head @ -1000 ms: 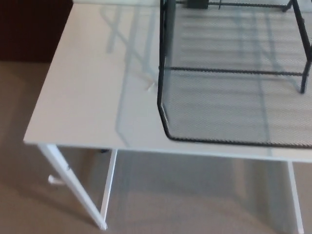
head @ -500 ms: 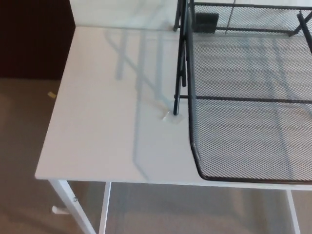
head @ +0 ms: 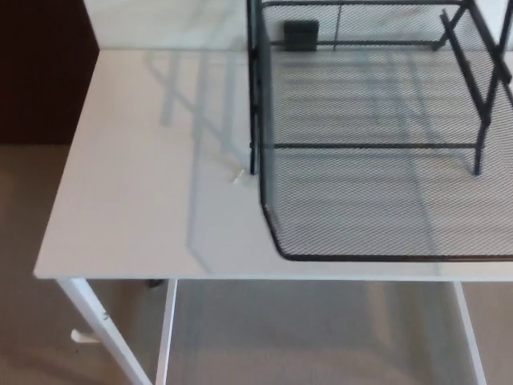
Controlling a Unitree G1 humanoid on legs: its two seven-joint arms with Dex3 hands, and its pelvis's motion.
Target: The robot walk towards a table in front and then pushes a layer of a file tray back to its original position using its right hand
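Pulled-out mesh tray layer (head: 377, 216) (table (head: 144, 200))

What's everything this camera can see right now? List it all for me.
Table: one, white top on white legs, fills most of the view.
File tray: one, black wire mesh with a black frame, on the table's right part; its lower layer is pulled out toward the table's near edge.
Small block: one, dark, at the back of the tray.
Small scrap: one, whitish, on the table beside the tray's left post.
Floor: beige, below and to the left.
Robot's hands: none in view.
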